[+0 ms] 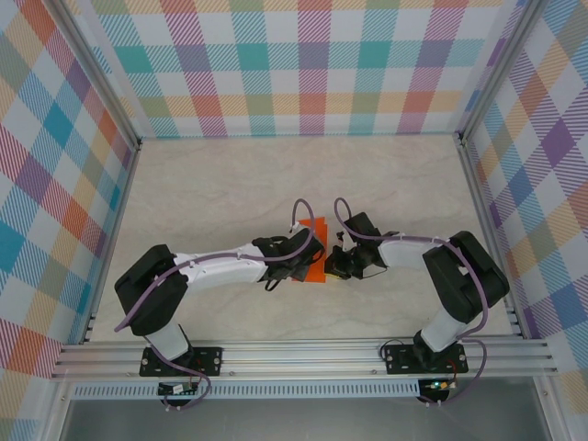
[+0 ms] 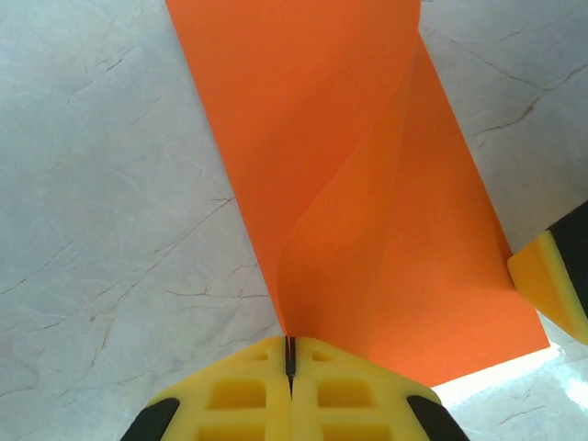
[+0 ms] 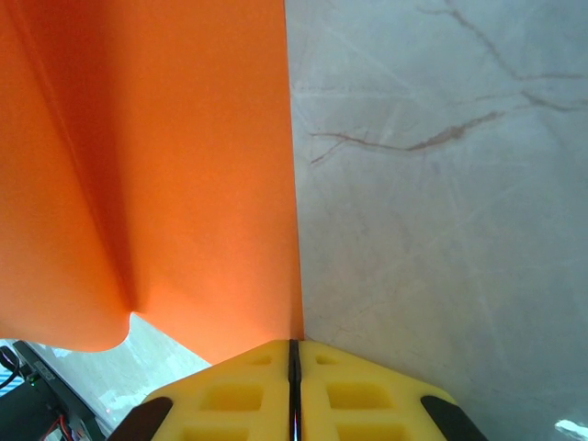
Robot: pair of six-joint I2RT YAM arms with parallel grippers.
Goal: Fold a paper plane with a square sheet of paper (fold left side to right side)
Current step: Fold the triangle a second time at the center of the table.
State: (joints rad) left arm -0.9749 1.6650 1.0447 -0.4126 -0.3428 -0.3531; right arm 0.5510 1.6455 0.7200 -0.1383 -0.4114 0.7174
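Observation:
The square sheet of paper (image 1: 320, 230) is bright orange and lies at the table's middle, between my two grippers. In the left wrist view the sheet (image 2: 367, 184) is partly doubled over, its upper layer bulging in a loose curve above the lower one. My left gripper (image 2: 290, 342) is shut on the sheet's near edge where the curve starts. My right gripper (image 3: 296, 344) is shut on the right edge of the sheet (image 3: 184, 165), and one of its yellow fingers (image 2: 549, 276) shows at the sheet's corner. From above, the left gripper (image 1: 310, 260) and right gripper (image 1: 333, 265) almost touch.
The pale marble-patterned table (image 1: 230, 184) is bounded by plaid walls (image 1: 303, 64) at the back and both sides. An aluminium rail (image 1: 303, 354) carrying the arm bases runs along the near edge.

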